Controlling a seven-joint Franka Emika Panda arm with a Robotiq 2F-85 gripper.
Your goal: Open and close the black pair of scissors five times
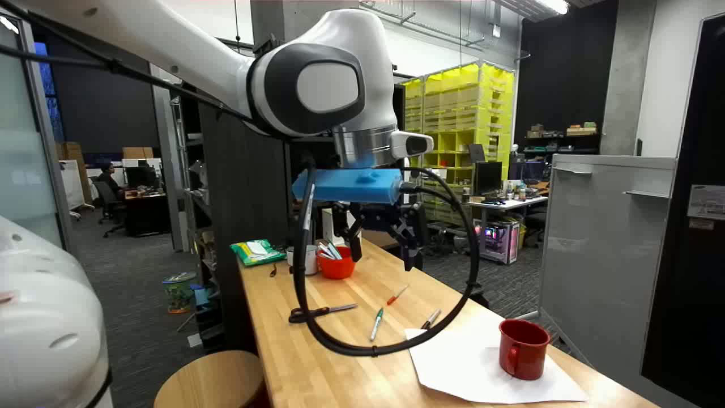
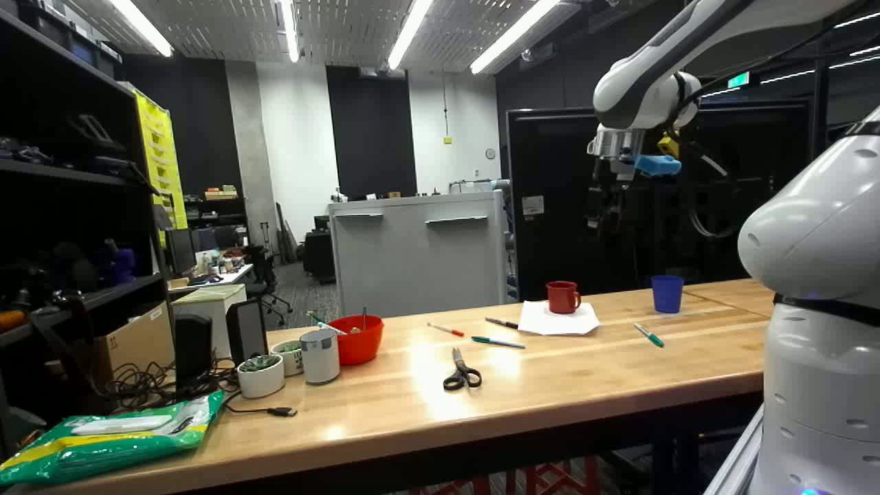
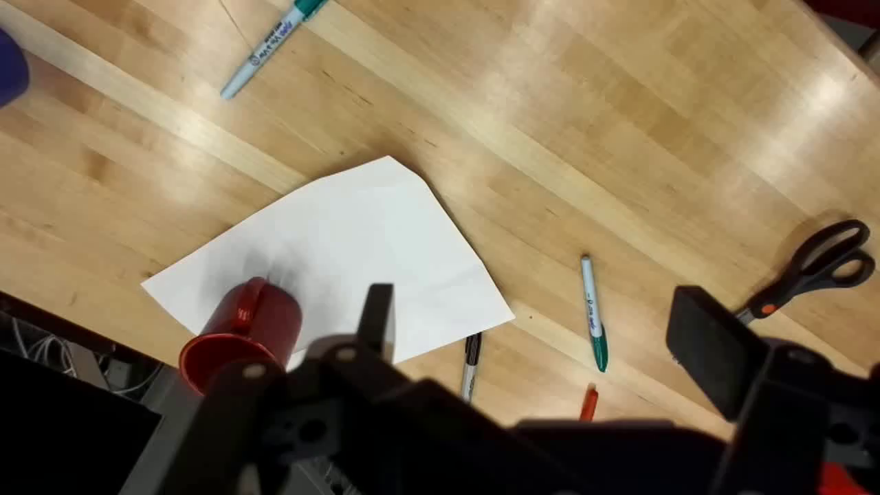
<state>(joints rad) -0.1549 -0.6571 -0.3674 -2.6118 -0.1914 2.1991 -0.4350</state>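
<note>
Black pair of scissors (image 2: 461, 371) lies flat on the wooden table (image 2: 564, 371), just right of centre and low in the frame of an exterior view, handle loops toward the bottom edge, blades pointing up the picture. In the wrist view they sit at the right side of the frame, loops in sight, most of the blades hidden behind one of the fingers (image 3: 715, 350). Blades look together or nearly so in both exterior views; too small to say if there's a slight gap. Gripper (image 1: 383, 256) hangs in the air well above the table, spread wide, nothing between its fingers, not touching scissors or anything else. Below it, wrist view: white paper (image 3: 371, 220) mid-frame, red mug (image 3: 271, 323) lower left, green-capped marker (image 3: 592, 309) right of centre. Progress: no open-close cycle in hand right now. Count out of five can't be read off how things lie. Best guess: none done, all five left, but a pause between cycles or a finished run would look the same, so low confidence. Left, if so: bring the gripper across to the scissors, lower to the loops, work them apart and together, repeat to five, end with blades together.
</note>
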